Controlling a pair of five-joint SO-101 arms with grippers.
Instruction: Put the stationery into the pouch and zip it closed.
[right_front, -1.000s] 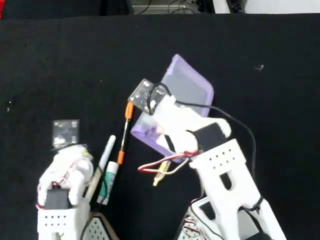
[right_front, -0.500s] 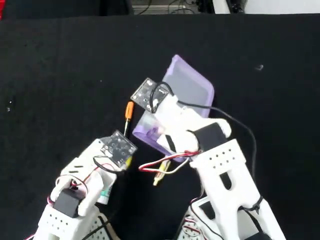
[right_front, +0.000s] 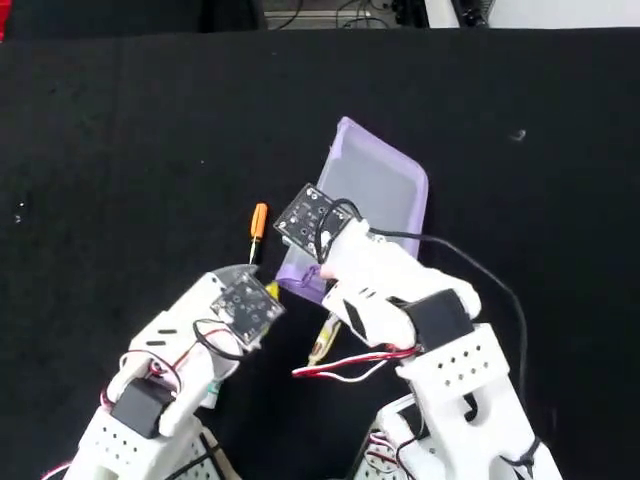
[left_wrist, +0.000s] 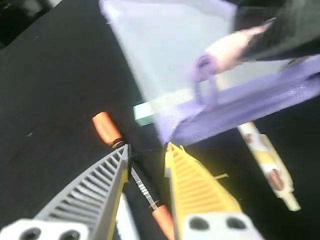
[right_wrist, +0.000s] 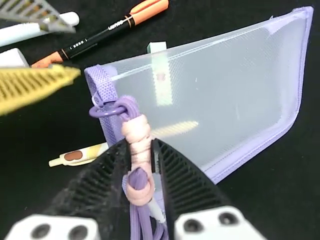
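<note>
The translucent purple pouch (right_front: 378, 185) lies flat at mid-table. My right gripper (right_wrist: 140, 145) is shut on its pink and purple zipper pull (right_wrist: 136, 131) at the pouch's near corner (right_front: 300, 278). My left gripper (left_wrist: 147, 150) is open, its grey finger (left_wrist: 90, 192) and yellow finger (left_wrist: 192, 185) straddling the orange-capped pen (left_wrist: 106, 127) just beside that corner. In the high view the pen's orange cap (right_front: 257, 221) pokes out beyond the left arm. A cream pen (right_front: 322, 340) lies between the two arms. A pale green strip (right_wrist: 159, 75) shows through the pouch; whether it is inside or under it I cannot tell.
A white marker (right_wrist: 35, 32) lies next to the orange pen, and a green-and-white one (right_front: 210, 390) is mostly hidden under the left arm. Black cloth covers the table (right_front: 120, 130), with open room to the left, right and far side of the pouch.
The left arm has swung from its place at the near left over to the pens by the pouch's corner. The right gripper has drawn the pull and the pouch slightly toward the near edge.
</note>
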